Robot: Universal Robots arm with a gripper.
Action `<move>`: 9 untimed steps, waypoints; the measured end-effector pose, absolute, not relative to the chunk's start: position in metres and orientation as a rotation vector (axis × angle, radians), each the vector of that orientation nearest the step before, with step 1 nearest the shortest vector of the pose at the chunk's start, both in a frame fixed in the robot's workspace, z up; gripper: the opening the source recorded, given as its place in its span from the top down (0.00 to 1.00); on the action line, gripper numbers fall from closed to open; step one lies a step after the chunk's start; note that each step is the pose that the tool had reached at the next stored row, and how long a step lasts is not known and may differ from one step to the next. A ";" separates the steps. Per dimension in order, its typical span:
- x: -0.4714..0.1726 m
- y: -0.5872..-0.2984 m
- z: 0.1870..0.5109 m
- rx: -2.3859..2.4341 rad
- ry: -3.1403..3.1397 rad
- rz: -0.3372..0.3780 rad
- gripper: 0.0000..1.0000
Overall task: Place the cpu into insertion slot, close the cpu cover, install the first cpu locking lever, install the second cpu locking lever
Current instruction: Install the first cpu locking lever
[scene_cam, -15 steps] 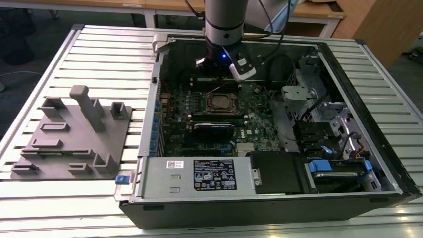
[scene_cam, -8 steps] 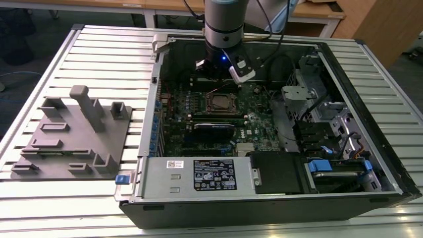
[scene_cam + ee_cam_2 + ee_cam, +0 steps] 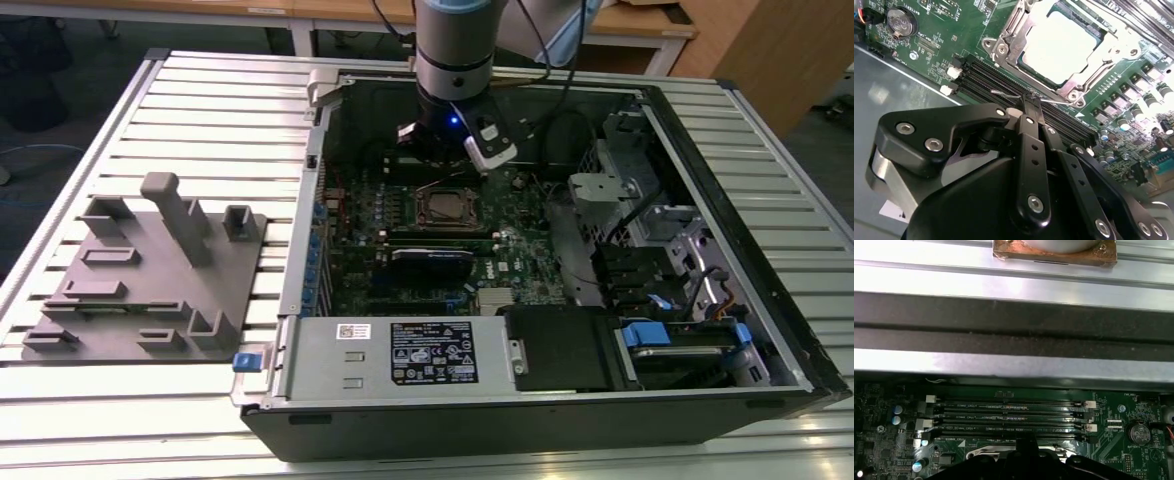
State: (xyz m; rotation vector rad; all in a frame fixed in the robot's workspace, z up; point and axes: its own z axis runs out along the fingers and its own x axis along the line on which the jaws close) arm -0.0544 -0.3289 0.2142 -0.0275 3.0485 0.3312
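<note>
just beyond the pincer (image 3: 1029,102), tips pressed together, the cpu (image 3: 1064,42) in the insertion slot (image 3: 1000,50)

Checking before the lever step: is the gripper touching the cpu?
Apart. The second wrist view shows black memory slots and the socket's metal frame between the gripper and the cpu.

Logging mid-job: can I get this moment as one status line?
cpu: in socket | cpu cover: closed over it | gripper: shut, tips at wire locking lever

The cpu (image 3: 1064,45) is cut off by the second wrist view's edge. In the first wrist view the claw (image 3: 1026,440) covers most of the insertion slot (image 3: 979,454).
</note>
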 end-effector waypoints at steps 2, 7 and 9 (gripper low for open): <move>-0.053 -0.329 0.213 -0.024 3.048 0.331 0.90; -0.052 -0.329 0.211 -0.010 3.047 0.329 0.90; -0.051 -0.329 0.210 -0.004 3.047 0.328 0.90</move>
